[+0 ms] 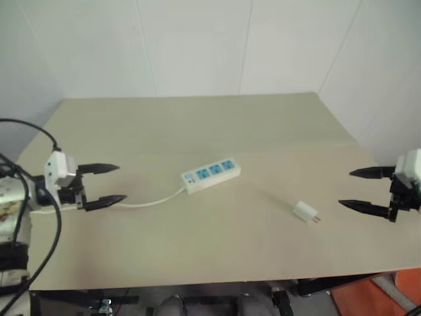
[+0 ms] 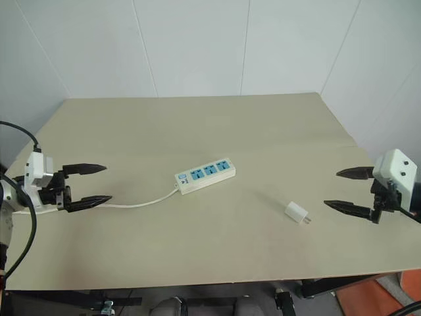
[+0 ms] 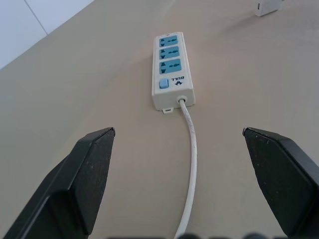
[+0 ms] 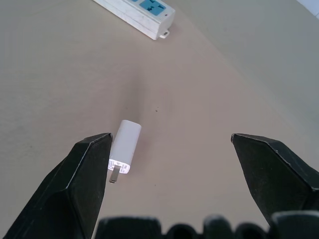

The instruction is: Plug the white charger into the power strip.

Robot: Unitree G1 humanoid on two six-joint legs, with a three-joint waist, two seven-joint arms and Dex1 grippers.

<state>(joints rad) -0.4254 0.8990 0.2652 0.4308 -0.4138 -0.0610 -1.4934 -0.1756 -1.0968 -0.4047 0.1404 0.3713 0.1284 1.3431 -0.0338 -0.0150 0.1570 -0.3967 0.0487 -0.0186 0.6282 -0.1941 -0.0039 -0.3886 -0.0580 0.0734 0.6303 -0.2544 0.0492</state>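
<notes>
The power strip (image 1: 210, 174) lies slantwise near the middle of the beige table (image 1: 197, 125), blue sockets facing up, its thin white cord (image 1: 154, 201) trailing toward the left. To its right the white charger (image 1: 305, 211) rests on its side, prongs pointing right. My left gripper (image 1: 110, 185) hovers open over the cord's left stretch, aimed at the strip (image 3: 172, 67). At the table's right edge my right gripper (image 1: 350, 189) is open too, a short way right of the charger (image 4: 124, 145), nothing between its fingers.
White walls meet in a corner behind the table's far right. Something orange (image 1: 371, 296) sits on the floor below the front right corner. A black cable (image 1: 39, 217) loops beside my left arm.
</notes>
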